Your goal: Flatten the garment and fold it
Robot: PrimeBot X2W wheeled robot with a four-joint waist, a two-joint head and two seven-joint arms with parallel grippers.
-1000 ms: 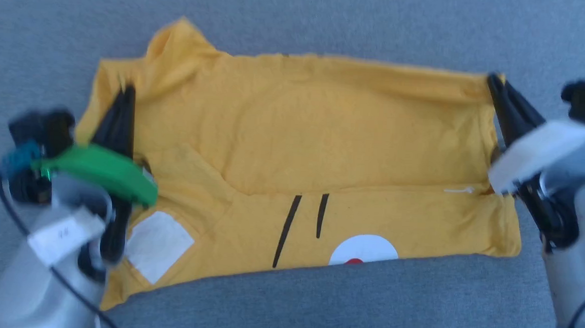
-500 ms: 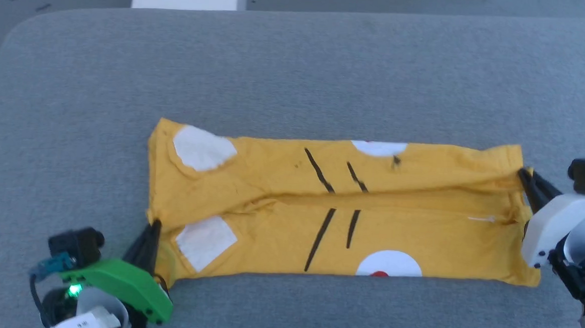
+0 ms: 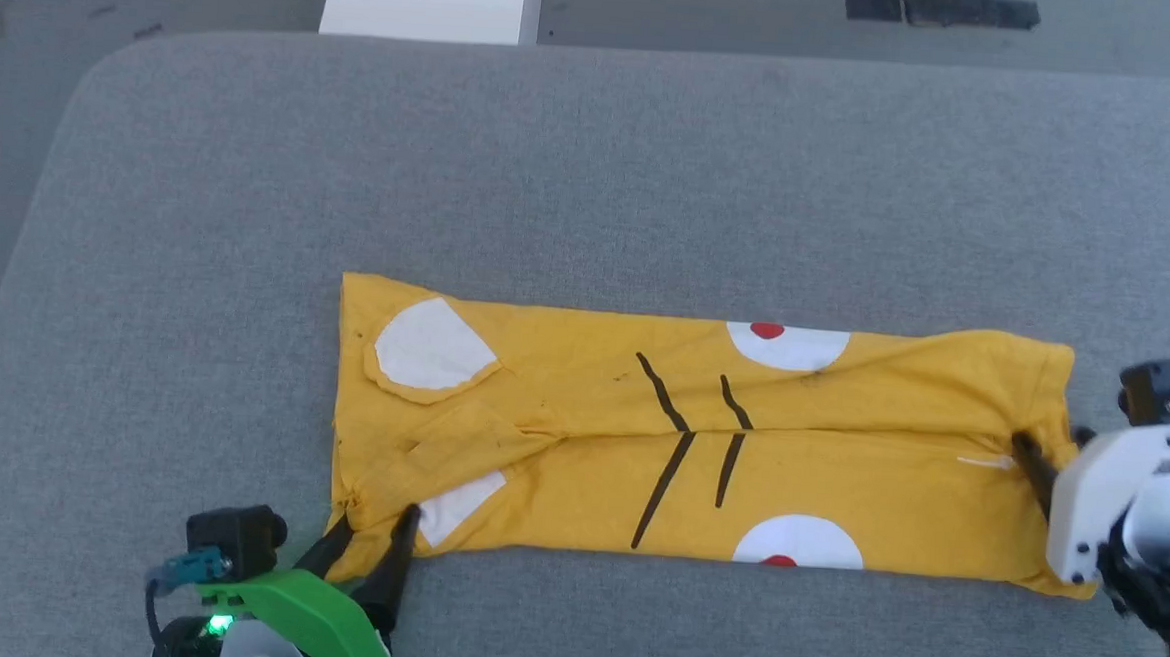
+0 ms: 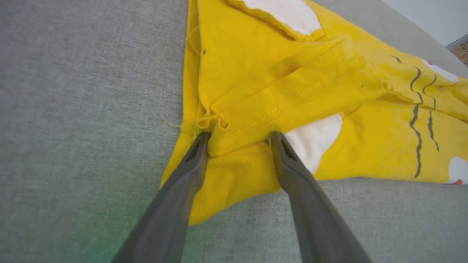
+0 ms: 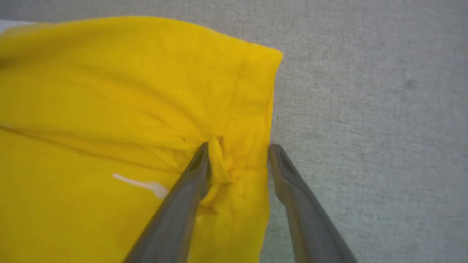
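Observation:
The mustard-yellow garment (image 3: 589, 439) lies on the grey padded table (image 3: 593, 169) as a long folded band, its white patches, red dots and black lines facing up. My left gripper (image 3: 372, 536) sits at the band's near-left corner. In the left wrist view that gripper (image 4: 239, 137) is open, and a folded hem of the garment (image 4: 292, 91) lies loose between its fingers. My right gripper (image 3: 1054, 455) is at the band's right end. The right wrist view shows it (image 5: 239, 148) open around a bunched bit of the garment's (image 5: 128, 109) hem.
The table's far edge has a rounded left corner (image 3: 108, 63). Beyond it is grey floor with a white block (image 3: 427, 0) and a dark strip (image 3: 937, 7). Bare table surface surrounds the garment.
The head camera has tilted up. The shirt's far edge was brought in to the middle and laid down. Both grippers, shut on the cloth before, now stand open.

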